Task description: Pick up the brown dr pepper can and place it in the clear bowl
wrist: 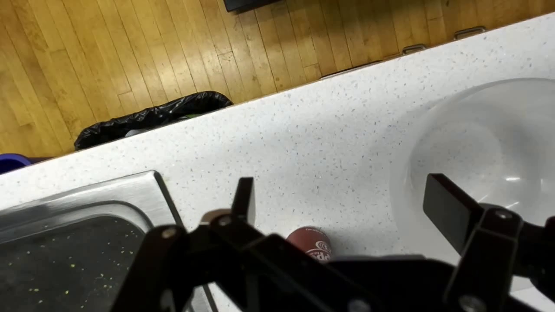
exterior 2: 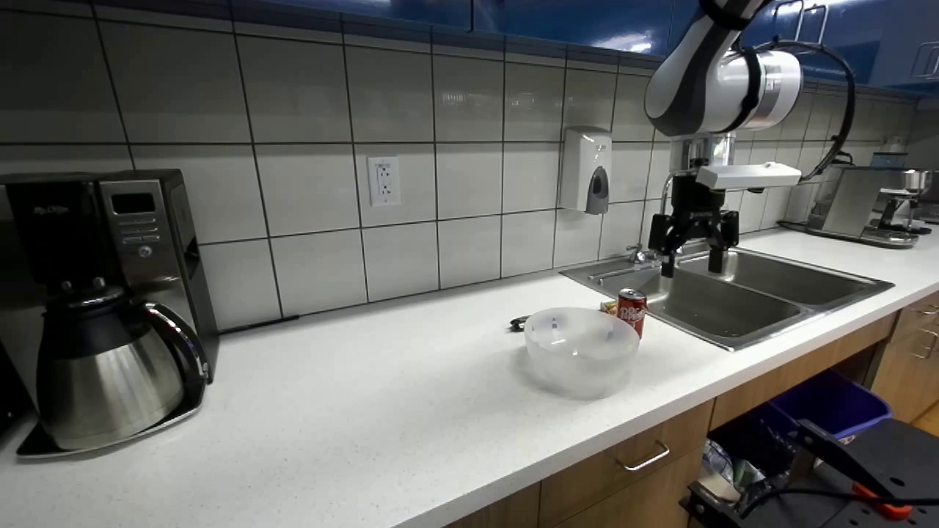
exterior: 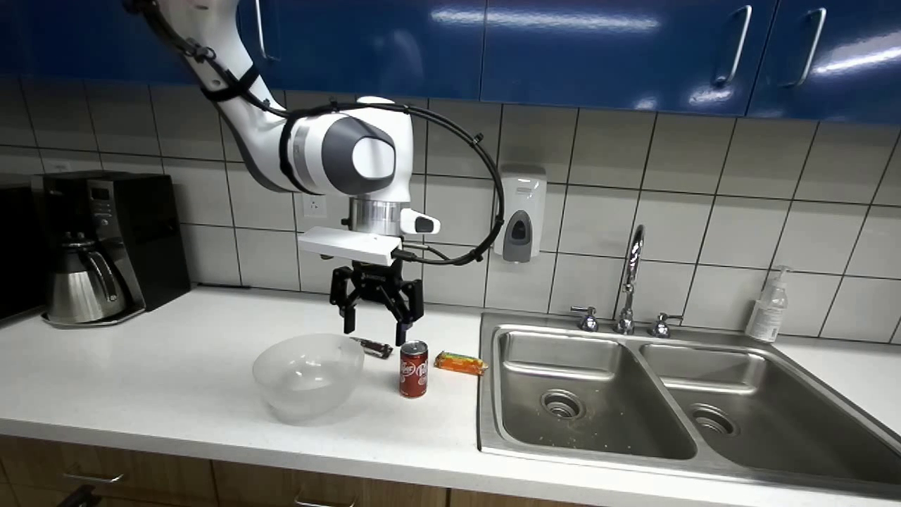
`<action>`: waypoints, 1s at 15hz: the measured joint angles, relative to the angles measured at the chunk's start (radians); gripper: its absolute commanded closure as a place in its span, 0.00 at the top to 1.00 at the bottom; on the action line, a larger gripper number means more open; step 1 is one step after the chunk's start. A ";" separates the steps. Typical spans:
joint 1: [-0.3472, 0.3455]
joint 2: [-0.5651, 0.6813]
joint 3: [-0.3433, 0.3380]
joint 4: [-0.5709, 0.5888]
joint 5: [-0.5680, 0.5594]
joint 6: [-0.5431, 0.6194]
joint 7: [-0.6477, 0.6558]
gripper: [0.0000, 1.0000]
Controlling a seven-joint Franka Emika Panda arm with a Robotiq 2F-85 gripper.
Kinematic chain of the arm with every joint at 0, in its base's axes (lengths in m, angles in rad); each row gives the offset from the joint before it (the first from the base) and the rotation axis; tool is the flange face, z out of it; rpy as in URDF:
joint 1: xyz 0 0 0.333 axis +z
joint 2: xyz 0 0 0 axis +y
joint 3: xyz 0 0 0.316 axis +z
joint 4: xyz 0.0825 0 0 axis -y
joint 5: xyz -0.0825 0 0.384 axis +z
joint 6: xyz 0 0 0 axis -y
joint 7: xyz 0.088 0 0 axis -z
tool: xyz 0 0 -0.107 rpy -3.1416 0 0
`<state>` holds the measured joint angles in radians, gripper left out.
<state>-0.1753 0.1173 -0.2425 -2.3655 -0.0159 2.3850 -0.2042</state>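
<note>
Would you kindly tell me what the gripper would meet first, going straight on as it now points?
Pointing down, the gripper would probably meet the speckled white countertop first, between the clear bowl and the steel sink, in front of the Dr Pepper can, though depth is hard to judge.

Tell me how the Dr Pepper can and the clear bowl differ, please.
The Dr Pepper can is reddish-brown with white lettering, while the clear bowl is plain and whitish-translucent. The can is a narrow, upright cylinder; the bowl is far wider, round, with its open mouth facing up. Both stand on the white counter, and the gripper holds neither.
</note>
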 measured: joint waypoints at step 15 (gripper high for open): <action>-0.031 0.253 0.009 0.211 0.002 0.007 0.000 1.00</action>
<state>-0.2067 0.3701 -0.2339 -2.1546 -0.0143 2.3915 -0.2042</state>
